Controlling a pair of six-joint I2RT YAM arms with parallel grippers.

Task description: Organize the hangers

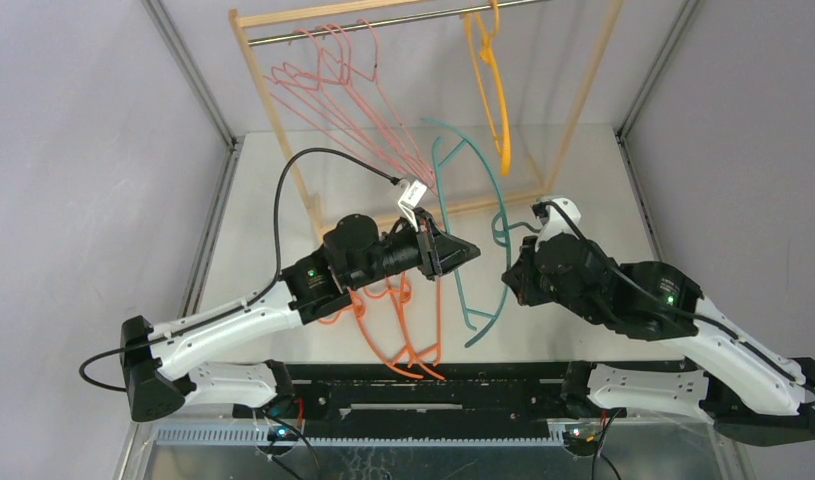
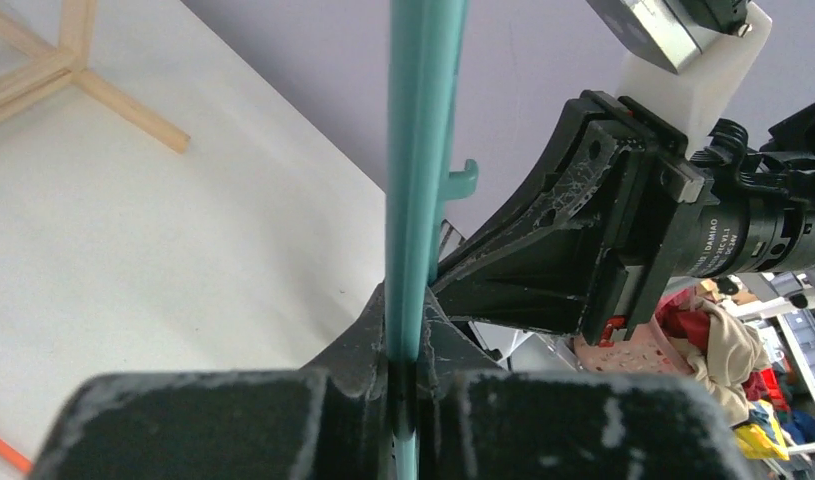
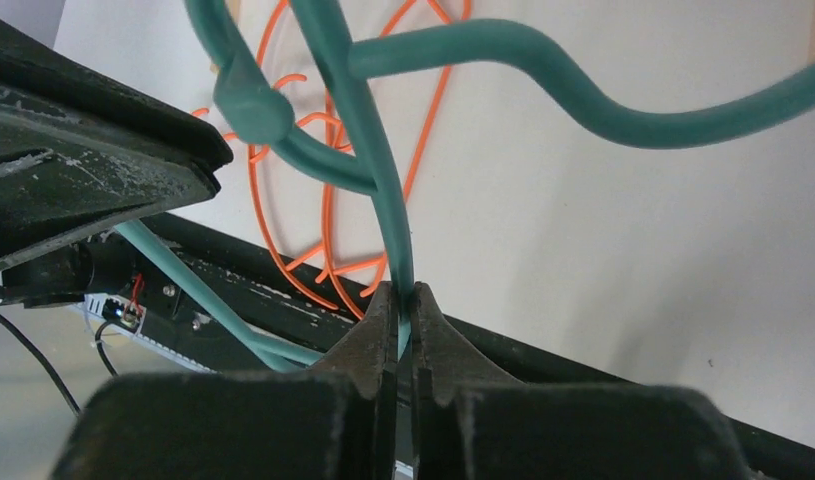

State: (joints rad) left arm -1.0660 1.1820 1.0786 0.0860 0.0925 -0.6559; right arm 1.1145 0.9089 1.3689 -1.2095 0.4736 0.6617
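A teal hanger hangs in the air between my two arms, above the middle of the table. My left gripper is shut on one thin bar of it; in the left wrist view the bar runs straight up out of the closed gripper. My right gripper is shut on another bar of the same teal hanger, pinched between its tips. Orange hangers lie flat on the table under the left arm. Several pale pink hangers and a yellow-orange one hang on the rod.
The wooden-framed rack with its metal rod stands at the back of the table. Its base rail lies on the white tabletop. Grey walls close in the left and right sides. The arms' black mounting rail runs along the near edge.
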